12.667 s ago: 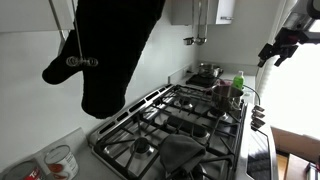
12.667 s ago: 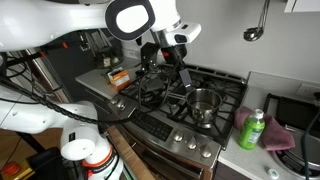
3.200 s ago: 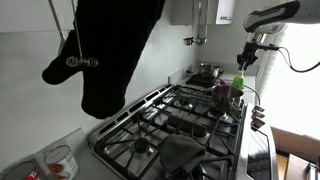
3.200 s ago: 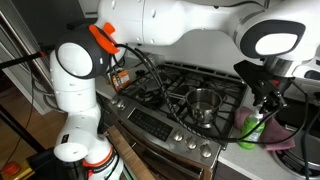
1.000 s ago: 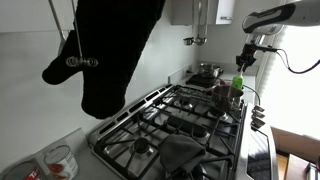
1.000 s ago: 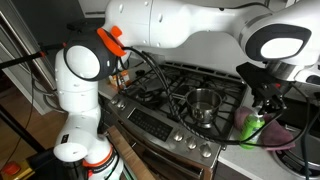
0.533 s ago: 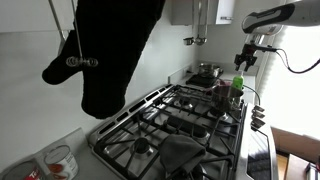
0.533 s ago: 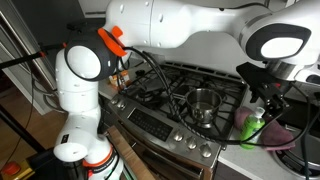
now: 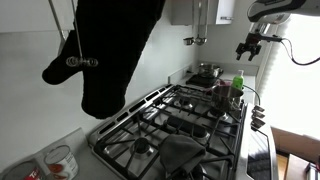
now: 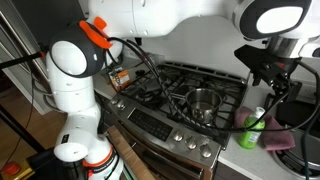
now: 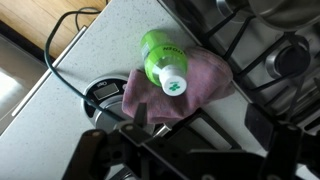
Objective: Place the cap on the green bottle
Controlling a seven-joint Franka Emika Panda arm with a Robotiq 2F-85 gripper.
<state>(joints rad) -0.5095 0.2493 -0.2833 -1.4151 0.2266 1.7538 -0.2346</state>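
The green bottle (image 9: 238,86) stands upright by a purple cloth (image 11: 195,98) on the counter beside the stove. It also shows in an exterior view (image 10: 254,128) and from above in the wrist view (image 11: 157,52). A white cap (image 11: 173,81) with a green mark sits on its top. My gripper (image 9: 247,46) hangs well above the bottle, apart from it, and also shows in an exterior view (image 10: 268,92). In the wrist view my gripper (image 11: 200,150) is a dark shape along the bottom edge, with its jaws spread and nothing between them.
A shiny steel pot (image 10: 203,103) sits on the gas stove (image 9: 175,125) next to the bottle. A black oven mitt (image 9: 110,50) hangs close to one camera. A black cable and a round black disc (image 11: 101,92) lie on the counter by the cloth.
My gripper has lifted straight up from the bottle's top. The white cap stays on the bottle. Bottle and cloth have not moved.
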